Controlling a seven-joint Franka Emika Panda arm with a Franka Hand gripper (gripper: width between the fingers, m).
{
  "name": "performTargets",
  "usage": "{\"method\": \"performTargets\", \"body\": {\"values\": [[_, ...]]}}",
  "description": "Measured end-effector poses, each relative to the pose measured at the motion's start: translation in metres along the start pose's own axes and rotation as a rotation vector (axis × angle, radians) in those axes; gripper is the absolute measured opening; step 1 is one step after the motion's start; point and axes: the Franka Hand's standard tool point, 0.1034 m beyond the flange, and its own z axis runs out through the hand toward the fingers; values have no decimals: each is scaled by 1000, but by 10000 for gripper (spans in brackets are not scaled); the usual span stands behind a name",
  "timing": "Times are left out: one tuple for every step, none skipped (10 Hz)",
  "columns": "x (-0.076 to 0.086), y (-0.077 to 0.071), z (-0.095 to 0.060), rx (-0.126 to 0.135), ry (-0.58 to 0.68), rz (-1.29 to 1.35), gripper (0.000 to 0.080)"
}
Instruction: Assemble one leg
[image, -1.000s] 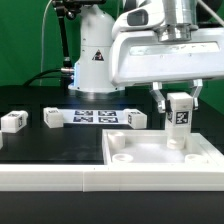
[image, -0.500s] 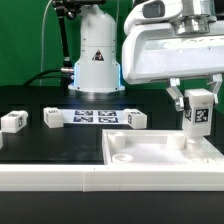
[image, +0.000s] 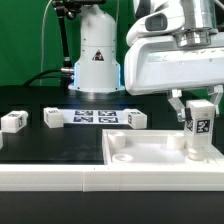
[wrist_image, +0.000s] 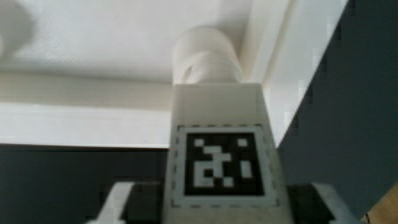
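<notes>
My gripper (image: 198, 106) is shut on a leg (image: 199, 128), a small white upright block with a black-and-white tag on its face. It holds the leg upright over the near corner of the large white square panel (image: 150, 150) on the exterior view's right, its lower end at or just above the panel's surface. In the wrist view the leg (wrist_image: 219, 130) fills the middle, its tag facing the camera, with a finger (wrist_image: 125, 200) on each side and the panel (wrist_image: 89, 100) beyond.
Four more legs stand on the black table: two (image: 13, 121) at the exterior view's left and one (image: 135, 119) at either end of the marker board (image: 93, 117). The robot base (image: 95, 60) stands behind.
My gripper has carried the leg toward the exterior view's right and slightly down, from near the panel's far right socket to its near right corner. The other legs have not moved.
</notes>
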Motion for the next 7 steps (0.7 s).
{"method": "performTargets", "body": {"values": [[1,0,1,-2,16,-1,291],[-3,0,7,-3,10,-1,291],[-6,0,11,-4,12,-1,291],[-5,0,12,-6,29,-3,291],[-5,-1,13,-8,45,-4,291],[-6,-2,13,-12,67,-8,291],[-6,-2,12,-15,88,-10,291]]}}
